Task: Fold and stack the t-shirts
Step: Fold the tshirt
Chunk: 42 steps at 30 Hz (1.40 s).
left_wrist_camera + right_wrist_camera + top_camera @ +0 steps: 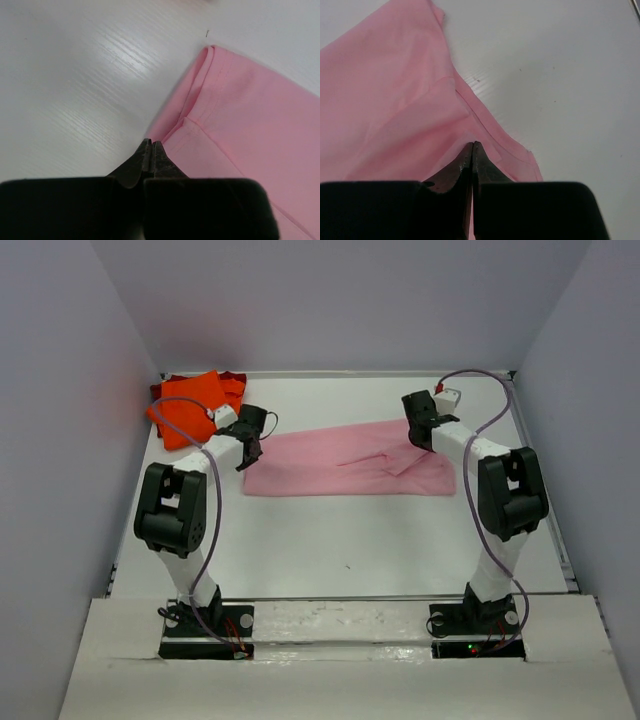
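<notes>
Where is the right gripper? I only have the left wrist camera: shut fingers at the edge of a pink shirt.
Observer: The right gripper is at the other end of the pink shirt, at its far edge near the right end.
Operator: Open or shut?
Observer: Shut, by the right wrist camera, right at the shirt's hem. I cannot tell whether any cloth is pinched.
Operator: Any other shirts out?
Observer: An orange shirt lies folded in the far left corner, on top of a dark red shirt.
</notes>
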### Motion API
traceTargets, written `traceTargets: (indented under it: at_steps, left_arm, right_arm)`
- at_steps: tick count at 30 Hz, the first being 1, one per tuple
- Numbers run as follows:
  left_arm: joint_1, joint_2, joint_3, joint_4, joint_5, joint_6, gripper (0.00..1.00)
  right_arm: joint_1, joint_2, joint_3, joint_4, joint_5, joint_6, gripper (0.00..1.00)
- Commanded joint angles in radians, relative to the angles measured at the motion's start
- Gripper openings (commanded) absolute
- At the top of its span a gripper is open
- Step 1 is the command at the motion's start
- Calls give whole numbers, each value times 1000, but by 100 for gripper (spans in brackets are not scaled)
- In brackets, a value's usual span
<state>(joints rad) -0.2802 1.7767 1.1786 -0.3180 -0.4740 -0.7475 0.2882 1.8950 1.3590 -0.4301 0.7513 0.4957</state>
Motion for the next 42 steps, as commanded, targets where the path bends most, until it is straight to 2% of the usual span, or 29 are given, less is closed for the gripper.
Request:
traceTargets:
  at_steps: [1, 2, 5, 9, 15, 21, 25, 42]
  left_arm:
    - [3, -17, 53, -1, 4, 10, 0]
    - [4, -32, 67, -4, 11, 14, 0]
    - [4, -71, 113, -18, 40, 37, 1]
    - [-1, -131, 174, -36, 86, 100, 2]
    - [-1, -201, 233, -72, 126, 276, 6]
    - [-1, -263, 139, 13, 169, 307, 6]
    - [15, -276, 104, 45, 253, 303, 9]
    - [38, -316, 92, 57, 271, 306, 10]
  right_arm:
    - [-4, 38, 66, 36, -4, -37, 10]
    - [-4, 41, 71, 36, -7, -48, 21]
    - [-4, 36, 88, 37, -33, -77, 34]
    - [-4, -19, 81, 36, -59, -92, 41]
    - [37, -115, 6, 19, -252, -105, 43]
    - [109, -114, -46, 19, -342, -105, 43]
    - [155, -83, -52, 11, -360, -105, 43]
    - [166, -30, -96, 8, -372, -74, 40]
